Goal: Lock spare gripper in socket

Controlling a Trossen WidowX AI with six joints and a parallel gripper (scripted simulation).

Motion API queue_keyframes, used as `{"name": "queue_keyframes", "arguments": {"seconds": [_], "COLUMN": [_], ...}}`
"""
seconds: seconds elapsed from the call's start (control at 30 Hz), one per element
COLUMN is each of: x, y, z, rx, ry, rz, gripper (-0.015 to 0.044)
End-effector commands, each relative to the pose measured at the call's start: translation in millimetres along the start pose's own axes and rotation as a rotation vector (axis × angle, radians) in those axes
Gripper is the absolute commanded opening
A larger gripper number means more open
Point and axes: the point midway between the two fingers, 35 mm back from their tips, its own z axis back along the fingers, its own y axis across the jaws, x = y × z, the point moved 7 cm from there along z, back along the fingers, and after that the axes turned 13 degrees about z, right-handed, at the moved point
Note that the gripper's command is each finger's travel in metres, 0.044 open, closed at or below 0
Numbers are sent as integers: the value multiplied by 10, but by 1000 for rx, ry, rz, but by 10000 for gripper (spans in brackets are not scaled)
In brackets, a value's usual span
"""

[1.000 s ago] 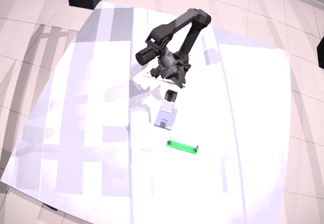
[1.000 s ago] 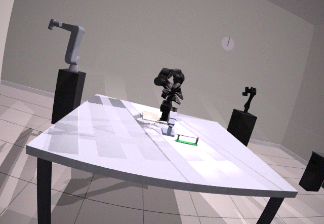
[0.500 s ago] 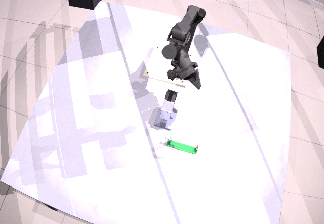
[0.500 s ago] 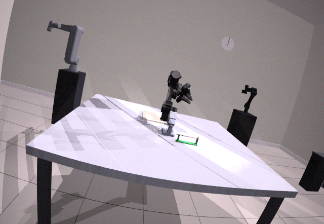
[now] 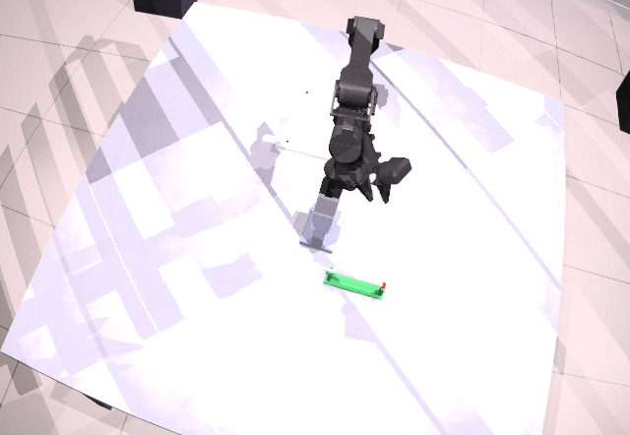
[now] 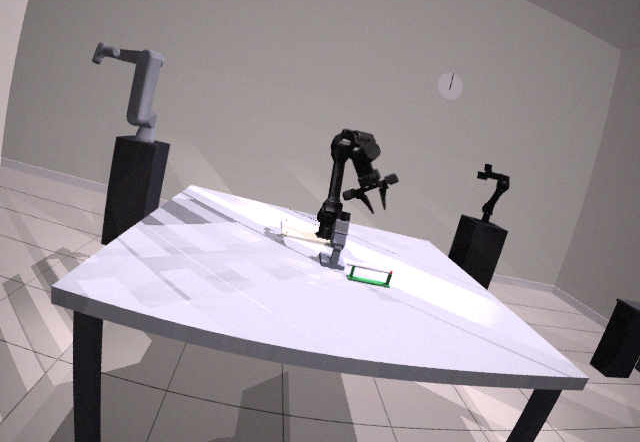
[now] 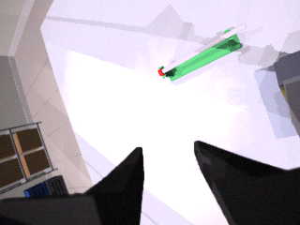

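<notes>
My gripper [image 5: 376, 197] [image 6: 377, 208] [image 7: 168, 149] is open with nothing between the fingers. It hangs in the air above the white table [image 5: 458, 268], apart from everything. The white lock pin [image 7: 202, 49] [image 5: 383, 284] [image 6: 391, 272] with its red head lies along a green cradle [image 5: 353, 283] [image 6: 368, 280] [image 7: 197, 65] on the table, ahead of the fingers in the wrist view. The mount [image 5: 316, 239] [image 6: 330, 260] [image 7: 272, 108] stands between the cradle and the arm's base. A grey block [image 5: 324, 212] [image 6: 339, 230] stands upright on it. I cannot tell how it sits in the socket.
A thin pale slab [image 5: 300, 152] [image 6: 297, 235] lies on the table by the arm's base. Black pedestals stand around the table, one with a grey arm [image 6: 142, 86] at the left, one with a dark arm [image 6: 493, 191] at the right.
</notes>
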Motion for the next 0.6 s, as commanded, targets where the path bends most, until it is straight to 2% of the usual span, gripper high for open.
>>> {"name": "queue_keyframes", "arguments": {"seconds": [0.0,0.17,0.37,0.43,0.57], "x": [389,636,848,878,883], "y": [180,279,398,423,427], "z": [-327,-604,-1002,-1089,-1106], "rx": [-199,-334,-395,-389,-387], "ry": [158,382,775,870,889], "rz": [572,1078,1695,1816,1838], "gripper": [180,180,180,180,180]}}
